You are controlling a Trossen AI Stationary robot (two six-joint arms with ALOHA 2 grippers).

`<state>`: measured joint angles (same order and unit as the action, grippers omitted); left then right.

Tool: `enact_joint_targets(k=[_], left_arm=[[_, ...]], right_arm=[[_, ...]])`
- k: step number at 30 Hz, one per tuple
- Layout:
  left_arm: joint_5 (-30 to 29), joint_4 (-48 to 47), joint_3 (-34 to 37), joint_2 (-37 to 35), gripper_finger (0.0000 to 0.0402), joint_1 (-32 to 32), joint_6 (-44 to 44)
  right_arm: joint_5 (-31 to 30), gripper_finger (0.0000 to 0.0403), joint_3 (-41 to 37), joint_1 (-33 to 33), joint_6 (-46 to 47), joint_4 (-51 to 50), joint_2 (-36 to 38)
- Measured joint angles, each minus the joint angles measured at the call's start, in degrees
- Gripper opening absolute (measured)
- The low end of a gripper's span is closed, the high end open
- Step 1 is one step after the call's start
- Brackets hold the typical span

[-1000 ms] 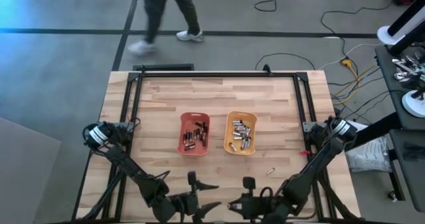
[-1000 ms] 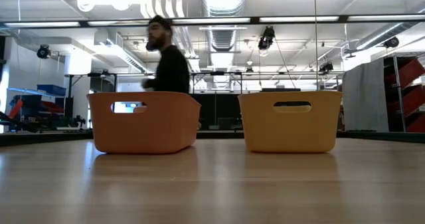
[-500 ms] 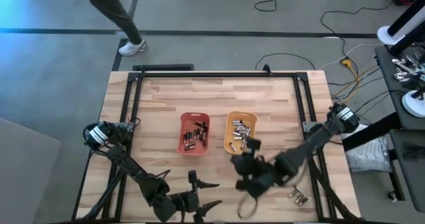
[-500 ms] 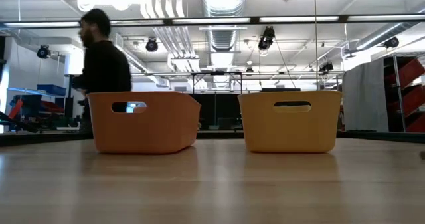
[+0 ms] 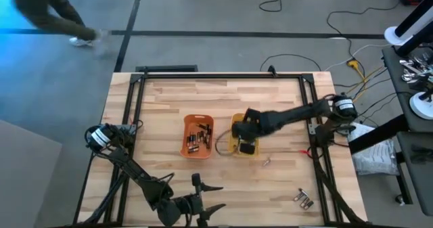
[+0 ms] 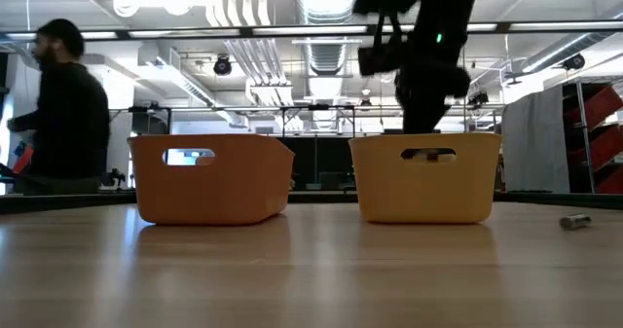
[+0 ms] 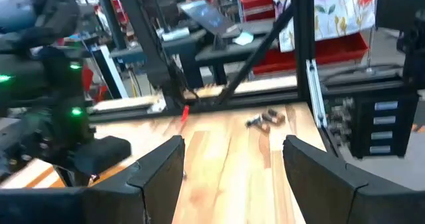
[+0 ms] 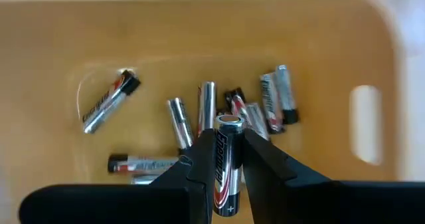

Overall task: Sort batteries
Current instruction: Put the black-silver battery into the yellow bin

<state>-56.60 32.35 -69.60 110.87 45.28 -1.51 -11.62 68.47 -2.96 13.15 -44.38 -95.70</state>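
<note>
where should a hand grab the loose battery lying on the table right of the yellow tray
Grip the loose battery across its middle, coming straight down from above. It lies flat on the bare wooden table, clear of the yellow tray, so fingers should fit on both long sides.

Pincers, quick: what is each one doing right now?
Left pincer: open, empty, parked at the table's near edge.
Right pincer: shut on a battery, over the yellow tray.

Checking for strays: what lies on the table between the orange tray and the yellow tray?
Bare wood in the high view between the orange tray and yellow tray; low view agrees.
</note>
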Motion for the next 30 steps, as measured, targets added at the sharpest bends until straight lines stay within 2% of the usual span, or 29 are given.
enact_joint_targets(k=[5,10,17,21,24,27,30], left_arm=[[0.1,-6.0,0.0,0.0,0.0233,0.0,5.6],[0.2,-6.7,0.0,0.0,0.0233,0.3,7.0],[3.0,-6.8,0.0,-1.9,0.0233,1.2,4.4],[1.6,-6.5,-0.1,-3.7,0.0233,1.6,1.4],[-0.6,-6.7,-0.1,-4.2,0.0233,1.6,-1.3],[-2.9,-6.7,-0.1,-4.5,0.0233,1.6,-3.0],[-4.0,-7.4,-0.1,-4.5,0.0233,1.7,-3.8]], right_arm=[[11.2,0.0054,-7.2,7.1,-1.8,12.0,0.0],[12.8,0.0065,-10.7,9.3,-1.3,15.4,0.0],[13.3,0.0160,-8.4,8.3,-0.9,11.9,1.3],[12.9,0.0205,-4.2,3.9,-3.7,6.4,6.9],[8.3,0.0222,-4.3,-2.6,-4.2,1.9,11.9],[2.6,0.0229,-8.1,-9.7,-0.1,-3.4,17.8],[-2.4,0.0230,-15.7,-16.1,7.7,-3.9,23.8]])
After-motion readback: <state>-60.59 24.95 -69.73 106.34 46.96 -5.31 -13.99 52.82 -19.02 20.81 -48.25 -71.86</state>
